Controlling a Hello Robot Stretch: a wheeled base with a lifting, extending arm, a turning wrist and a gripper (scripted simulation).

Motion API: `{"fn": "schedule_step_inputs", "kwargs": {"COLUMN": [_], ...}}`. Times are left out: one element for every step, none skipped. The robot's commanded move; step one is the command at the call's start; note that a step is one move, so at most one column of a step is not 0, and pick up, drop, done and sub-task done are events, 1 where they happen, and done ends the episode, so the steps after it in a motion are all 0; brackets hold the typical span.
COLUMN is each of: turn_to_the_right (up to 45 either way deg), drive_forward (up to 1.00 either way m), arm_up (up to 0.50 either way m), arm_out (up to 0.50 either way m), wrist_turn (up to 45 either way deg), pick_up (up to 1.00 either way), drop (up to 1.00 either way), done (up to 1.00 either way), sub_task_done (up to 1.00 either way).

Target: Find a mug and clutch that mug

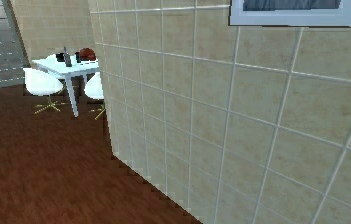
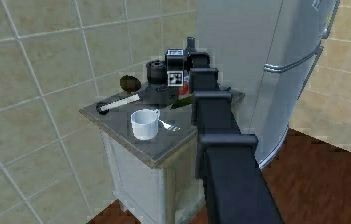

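A white mug (image 2: 144,124) stands on a small grey countertop (image 2: 173,148) against the tiled wall in the arm side view. My arm (image 2: 218,130) reaches out over the counter, just right of the mug. The gripper (image 2: 159,82) sits at its far end beside the white marker squares, beyond the mug and near a round green thing (image 2: 129,82). Things lie on the counter at and behind the gripper, so I cannot tell whether it holds anything.
A long utensil (image 2: 116,101) and a small red and green item (image 2: 183,96) also lie on the counter. A tall grey fridge (image 2: 283,70) stands to its right. In the forward view a tiled wall (image 1: 233,110) is close ahead, and a white table (image 1: 65,68) with white chairs (image 1: 43,84) stands far left on dark wood floor.
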Motion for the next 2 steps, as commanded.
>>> {"fn": "schedule_step_inputs", "kwargs": {"turn_to_the_right": [0.0,0.0], "drive_forward": [0.0,0.0], "arm_up": [0.0,-0.18], "arm_out": [0.0,0.0], "wrist_turn": [21.0,0.0], "pick_up": [0.0,0.0], "drop": [0.0,0.0], "done": [0.0,0.0], "sub_task_done": [0.0,0.0]}}
